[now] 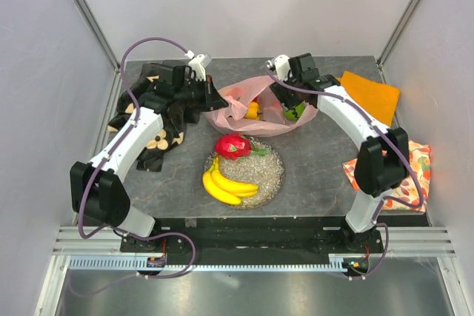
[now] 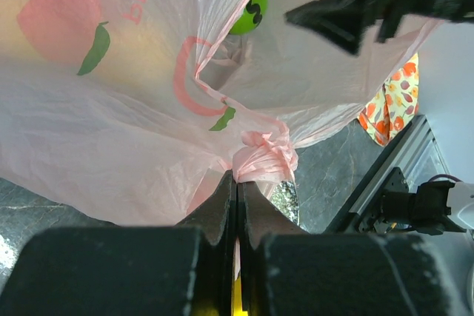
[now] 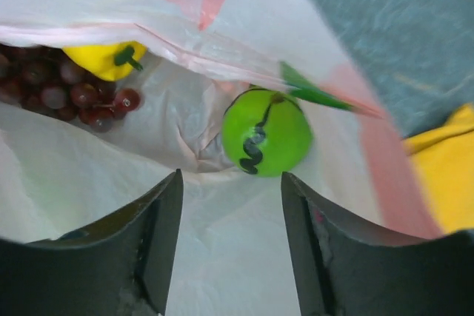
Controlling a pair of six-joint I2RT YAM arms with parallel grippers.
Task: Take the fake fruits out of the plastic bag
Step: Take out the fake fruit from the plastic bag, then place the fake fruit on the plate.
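The left gripper point(image 2: 237, 183) has its fingers pressed flat together, clamped on a twisted, bunched loop handle point(image 2: 265, 159) of the pink plastic bag point(image 2: 111, 131). From that pinch the thin crinkled film spreads up and away, printed with a peach and green leaves. The right gripper point(image 3: 231, 179) stands with its jaws parted and nothing between them, poised at the bag's open mouth. Just beyond its fingertips a green ball point(image 3: 266, 132) with a dark squiggle lies on the film inside the bag. Further in, to the left in the right wrist view, sit dark purple grapes point(image 3: 59, 83), and a yellow fruit point(image 3: 104, 58) with a dark stem lies touching them.

From above, the bag lies slumped at the middle of the far half of the table point(image 1: 318, 168), between the two grippers, the left at its left edge and the right at its right side. Just in front of the bag is a round silvery glitter plate point(image 1: 270, 175) holding a yellow banana bunch point(image 1: 226, 183) and, at its far rim, a pink-red dragon fruit point(image 1: 233, 146). A dark flowered cloth point(image 1: 159, 120) lies under the left arm, an orange cloth point(image 1: 370, 92) at the far right corner, and a pale floral cloth point(image 1: 415, 168) at the right edge
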